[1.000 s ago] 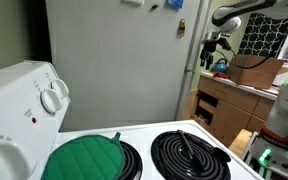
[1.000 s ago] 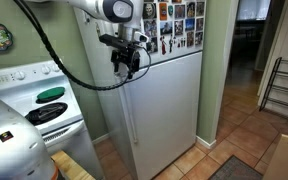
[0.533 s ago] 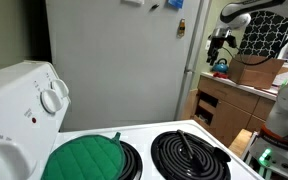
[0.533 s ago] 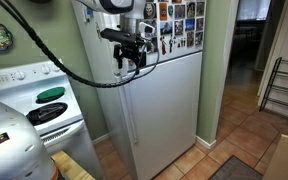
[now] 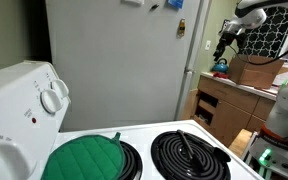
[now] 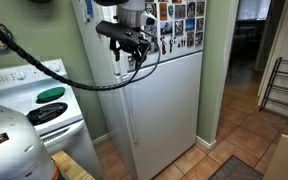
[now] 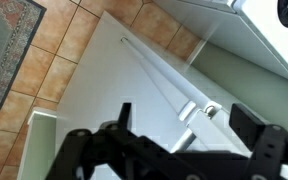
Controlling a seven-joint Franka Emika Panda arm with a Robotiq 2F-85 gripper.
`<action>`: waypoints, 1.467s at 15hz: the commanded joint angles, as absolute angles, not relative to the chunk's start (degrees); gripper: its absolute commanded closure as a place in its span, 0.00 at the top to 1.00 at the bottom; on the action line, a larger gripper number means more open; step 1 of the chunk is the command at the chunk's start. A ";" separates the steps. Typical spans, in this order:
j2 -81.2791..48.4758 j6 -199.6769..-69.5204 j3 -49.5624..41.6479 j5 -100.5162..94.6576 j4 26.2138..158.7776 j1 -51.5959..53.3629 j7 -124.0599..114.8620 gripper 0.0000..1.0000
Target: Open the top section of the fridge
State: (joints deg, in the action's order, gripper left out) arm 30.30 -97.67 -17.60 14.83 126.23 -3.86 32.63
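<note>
While the black gripper (image 7: 184,115) hangs wide and empty, the magnet-covered top section (image 6: 179,30) of the tall white-grey fridge (image 6: 169,110) sits beside it. Rigid door, likely: pull its near edge.

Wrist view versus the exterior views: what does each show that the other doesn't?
Wrist only: the fridge handle seen from above, framed by the open gripper. Exterior only: the magnets on the top section. Both: the gripper close to the fridge, whose top door is partly open.
</note>
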 commanded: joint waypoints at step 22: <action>34.75 -110.75 -16.91 40.14 129.00 -0.40 51.24 1.00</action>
